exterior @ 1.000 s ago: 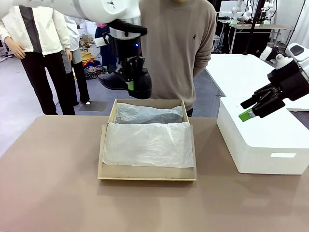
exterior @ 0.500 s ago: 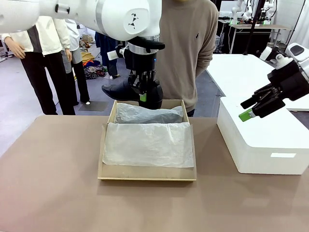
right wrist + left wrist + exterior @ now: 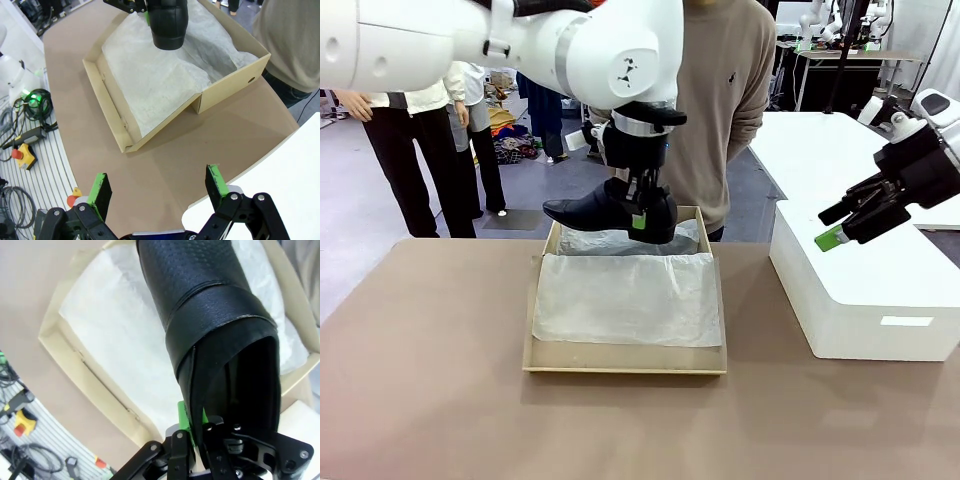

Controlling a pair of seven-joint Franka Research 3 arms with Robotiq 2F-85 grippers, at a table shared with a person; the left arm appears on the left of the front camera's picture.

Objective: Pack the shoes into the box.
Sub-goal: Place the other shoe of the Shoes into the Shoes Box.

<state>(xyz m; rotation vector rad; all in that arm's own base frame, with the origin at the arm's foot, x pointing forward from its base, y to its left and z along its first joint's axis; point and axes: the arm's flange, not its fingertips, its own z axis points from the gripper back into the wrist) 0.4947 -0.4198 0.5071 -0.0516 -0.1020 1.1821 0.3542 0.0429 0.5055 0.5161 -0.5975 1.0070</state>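
Observation:
A glossy black shoe [image 3: 600, 212] hangs over the far end of the brown cardboard box [image 3: 529, 325], toe to the picture's left. My left gripper [image 3: 640, 216] is shut on its heel collar from above. The left wrist view looks down the shoe [image 3: 200, 300] with the green pad [image 3: 184, 421] against its collar, and the box rim [image 3: 55, 347] lies below. White tissue paper [image 3: 625, 298] lines the box. My right gripper [image 3: 832, 230] stands open above the white box, holding nothing. From the right wrist camera the shoe [image 3: 169, 22] hovers over the box [image 3: 111, 107].
A large white box [image 3: 860, 305] sits on the table at the right. A person in a beige sweater [image 3: 720, 110] stands right behind the cardboard box. Bare brown tabletop [image 3: 430, 390] lies to the left and front.
My left arm has carried the shoe rightward and down, from beyond the box's far-left corner to just above its far end. The right arm has not moved.

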